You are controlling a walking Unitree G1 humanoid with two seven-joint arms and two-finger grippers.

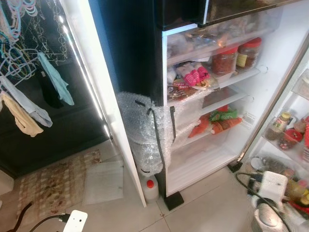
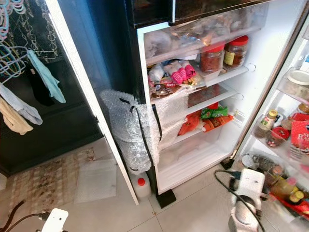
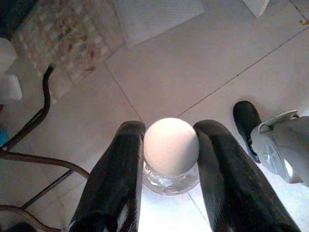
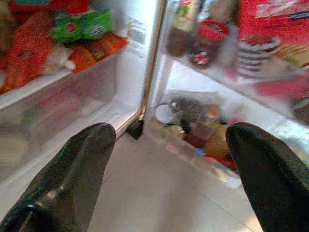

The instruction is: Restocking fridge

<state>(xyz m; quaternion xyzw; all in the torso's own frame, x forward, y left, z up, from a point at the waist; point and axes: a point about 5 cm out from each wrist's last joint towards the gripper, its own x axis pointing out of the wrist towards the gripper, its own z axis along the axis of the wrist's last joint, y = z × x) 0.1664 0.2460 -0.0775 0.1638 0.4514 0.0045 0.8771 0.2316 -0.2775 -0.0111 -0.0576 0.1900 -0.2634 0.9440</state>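
Note:
The fridge stands open in front of me. Two red-lidded jars and a pink pack are on its upper shelves, orange and green packets lie lower, and the bottom shelf is bare. The open door's shelves hold bottles and jars. Low over the tiled floor, my left gripper is shut on a clear bottle with a round white cap. My right gripper is open and holds nothing, facing the fridge's lower corner and door shelf. The right arm is at lower right.
Bubble wrap hangs on the fridge's left side above a white jug with a red cap. A white foam sheet and patterned mat lie on the floor. Clothes on hangers hang at left. Cables trail near both arms.

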